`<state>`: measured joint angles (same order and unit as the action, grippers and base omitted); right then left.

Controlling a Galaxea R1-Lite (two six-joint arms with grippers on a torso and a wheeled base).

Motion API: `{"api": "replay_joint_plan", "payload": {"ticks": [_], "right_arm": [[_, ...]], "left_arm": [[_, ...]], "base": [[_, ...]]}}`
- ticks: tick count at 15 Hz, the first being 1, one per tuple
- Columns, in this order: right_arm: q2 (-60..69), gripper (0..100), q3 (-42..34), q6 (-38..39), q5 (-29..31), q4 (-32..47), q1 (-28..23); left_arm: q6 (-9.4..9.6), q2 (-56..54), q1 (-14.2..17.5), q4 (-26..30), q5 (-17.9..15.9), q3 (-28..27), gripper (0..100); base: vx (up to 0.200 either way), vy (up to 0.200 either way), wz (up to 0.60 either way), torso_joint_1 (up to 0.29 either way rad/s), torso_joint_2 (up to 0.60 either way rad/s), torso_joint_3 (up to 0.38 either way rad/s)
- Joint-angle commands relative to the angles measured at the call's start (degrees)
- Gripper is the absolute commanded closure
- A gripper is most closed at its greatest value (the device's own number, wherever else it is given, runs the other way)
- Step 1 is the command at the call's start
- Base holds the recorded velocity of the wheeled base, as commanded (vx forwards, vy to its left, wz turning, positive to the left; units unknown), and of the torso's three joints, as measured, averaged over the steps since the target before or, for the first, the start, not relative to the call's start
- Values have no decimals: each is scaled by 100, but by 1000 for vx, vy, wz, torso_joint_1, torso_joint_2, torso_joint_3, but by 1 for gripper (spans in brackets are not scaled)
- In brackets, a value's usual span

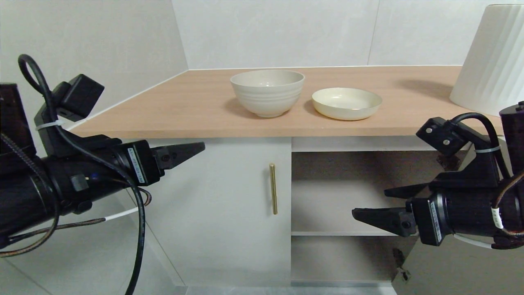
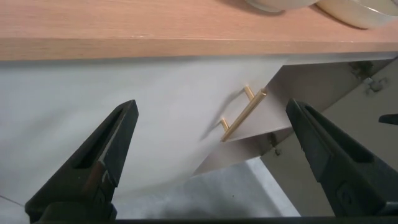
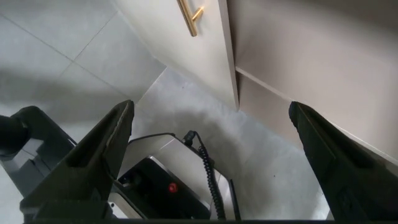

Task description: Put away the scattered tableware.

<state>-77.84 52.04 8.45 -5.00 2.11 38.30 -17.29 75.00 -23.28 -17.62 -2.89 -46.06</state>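
Observation:
A deep cream bowl (image 1: 267, 92) and a shallow cream dish (image 1: 346, 103) sit side by side on the wooden countertop (image 1: 196, 110). Their undersides, the bowl (image 2: 273, 5) and the dish (image 2: 354, 12), peek over the counter edge in the left wrist view. My left gripper (image 1: 192, 149) (image 2: 211, 118) hangs open and empty in front of the cabinet, below the counter edge and left of the bowl. My right gripper (image 1: 376, 203) (image 3: 211, 118) is open and empty too, lower down, before the open right compartment.
The cabinet's left door (image 1: 221, 205) is closed, with a vertical brass handle (image 1: 273, 188) (image 2: 244, 114) (image 3: 191, 15). The right compartment is open, with a shelf (image 1: 348, 233) inside and its door (image 1: 450, 266) swung out at the right. A white lampshade (image 1: 491, 61) stands at the counter's right end.

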Motion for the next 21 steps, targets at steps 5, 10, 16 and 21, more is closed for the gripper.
{"api": "replay_joint_plan", "payload": {"ticks": [5, 10, 16, 21], "right_arm": [[14, 0, 8, -1, 8, 0, -7], [-3, 0, 8, -10, -1, 0, -95], [-56, 0, 17, -10, -10, -9, -156], [-285, 0, 96, -19, 8, -395, -253]], "left_arm": [[-3, 85, -1, -5, -1, 0, 0], [-12, 173, 8, -5, -1, 9, 0], [-12, 296, 87, -23, 8, 9, 0], [-12, 428, 158, -49, -10, -61, 0]], "base": [[0, 0, 0, 41, -164, -158], [0, 0, 0, 131, -487, -306], [0, 0, 0, 178, -481, -297], [0, 0, 0, 203, -488, -289]]}}
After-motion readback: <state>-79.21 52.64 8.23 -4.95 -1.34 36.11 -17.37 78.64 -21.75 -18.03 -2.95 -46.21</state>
